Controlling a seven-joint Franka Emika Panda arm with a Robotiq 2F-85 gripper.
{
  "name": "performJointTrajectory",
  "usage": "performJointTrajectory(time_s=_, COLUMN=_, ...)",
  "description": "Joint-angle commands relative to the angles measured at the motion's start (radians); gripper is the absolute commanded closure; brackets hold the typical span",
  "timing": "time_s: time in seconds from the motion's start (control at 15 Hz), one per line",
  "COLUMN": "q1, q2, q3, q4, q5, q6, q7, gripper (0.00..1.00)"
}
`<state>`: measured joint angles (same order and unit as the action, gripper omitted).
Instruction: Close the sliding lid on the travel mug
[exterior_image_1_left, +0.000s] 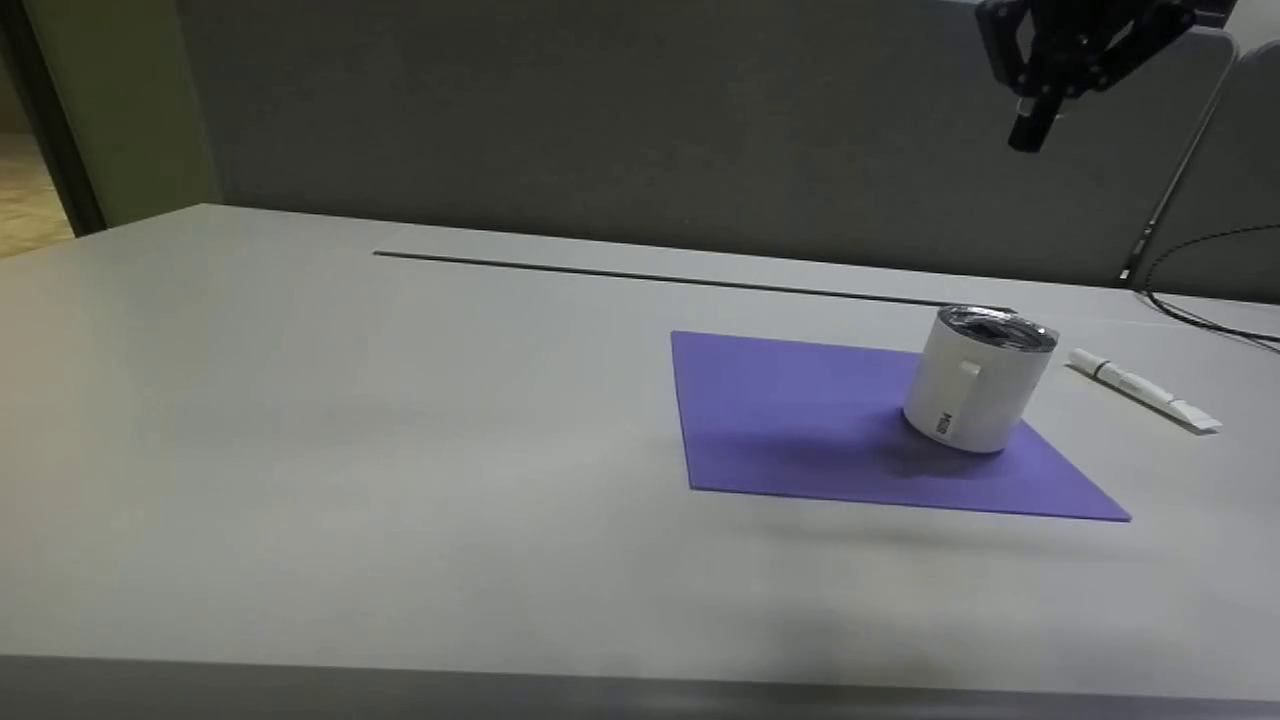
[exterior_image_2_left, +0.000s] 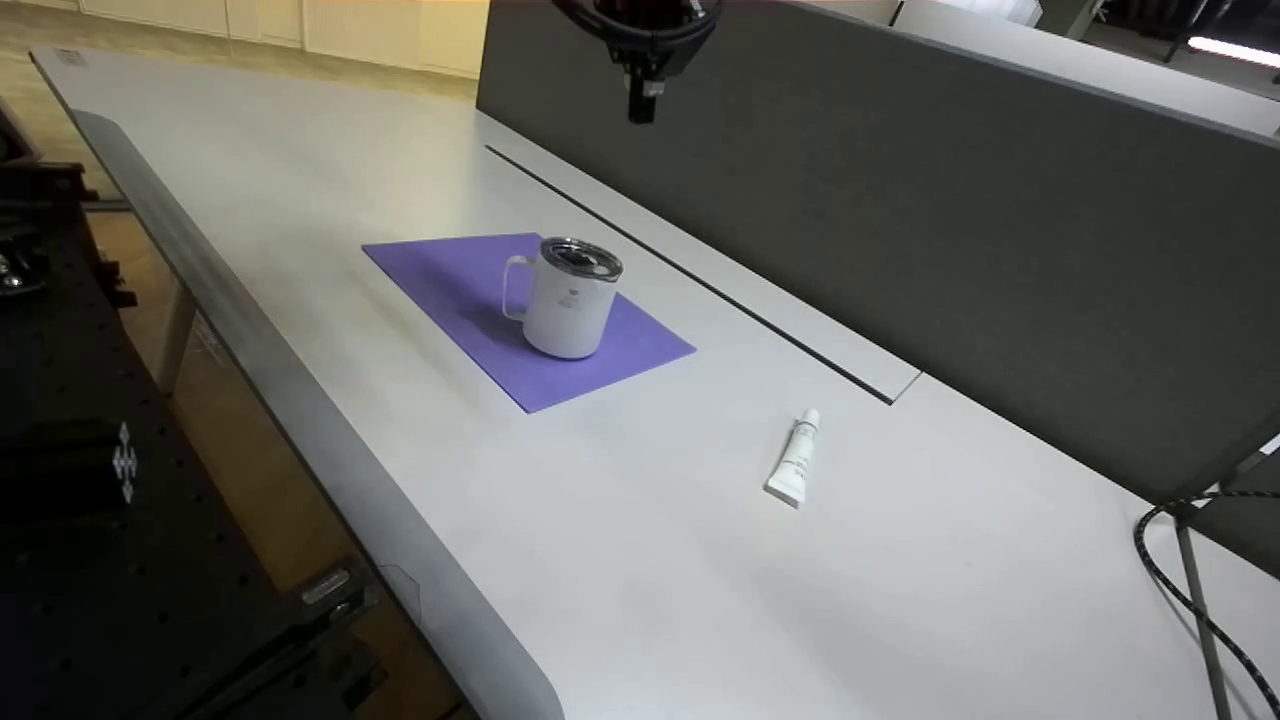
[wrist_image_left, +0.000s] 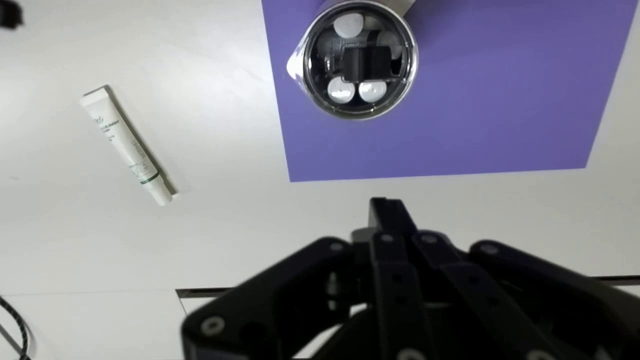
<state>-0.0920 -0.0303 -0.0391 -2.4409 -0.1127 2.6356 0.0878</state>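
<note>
The travel mug is a white cylinder with a handle, standing upright on a purple mat in both exterior views (exterior_image_1_left: 965, 400) (exterior_image_2_left: 566, 312). Its round, dark see-through lid with a silvery rim caps it (exterior_image_1_left: 998, 328) (exterior_image_2_left: 581, 259). In the wrist view the lid (wrist_image_left: 325, 50) is at the top, with a black slider piece (wrist_image_left: 367, 63) across its middle. I cannot tell whether the drinking opening is covered. My gripper (wrist_image_left: 392, 202) is shut and empty, fingertips together. It hangs well above the table, apart from the mug, in both exterior views (exterior_image_1_left: 1032, 132) (exterior_image_2_left: 641, 108).
The purple mat (exterior_image_1_left: 775, 410) lies flat on the white table (exterior_image_1_left: 350, 450). A white tube (exterior_image_2_left: 795, 460) lies on the table beside the mat. A grey partition (exterior_image_2_left: 900, 200) stands along the back edge. A black cable (exterior_image_2_left: 1190, 590) lies at the table's end.
</note>
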Motion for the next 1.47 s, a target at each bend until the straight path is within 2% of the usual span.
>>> performJointTrajectory(time_s=0.0, q1=0.006, q2=0.059, q3=-0.011, q4=0.023, q5=-0.036, q6=-0.03, q7=0.078, gripper=1.0)
performJointTrajectory(time_s=0.07, q1=0.011, q2=0.057, q3=-0.012, q4=0.027, q5=-0.054, q6=-0.083, q7=0.089, gripper=1.0)
performJointTrajectory(time_s=0.13, q1=0.01, q2=0.049, q3=-0.014, q4=0.004, q5=-0.013, q6=-0.021, q7=0.022, gripper=0.99)
performJointTrajectory(time_s=0.6, q1=0.012, q2=0.061, q3=-0.015, q4=0.012, q5=-0.025, q6=-0.06, q7=0.04, gripper=1.0)
performJointTrajectory(time_s=0.73, q1=0.011, q2=0.094, q3=-0.021, q4=0.006, q5=-0.07, q6=-0.053, q7=0.07, gripper=1.0)
performJointTrajectory(time_s=1.13, q1=0.051, q2=0.217, q3=-0.068, q4=0.013, q5=-0.311, q6=0.008, q7=0.219, gripper=1.0)
performJointTrajectory(time_s=1.4, q1=0.091, q2=0.27, q3=-0.1, q4=0.016, q5=-0.323, q6=0.066, q7=0.256, gripper=1.0)
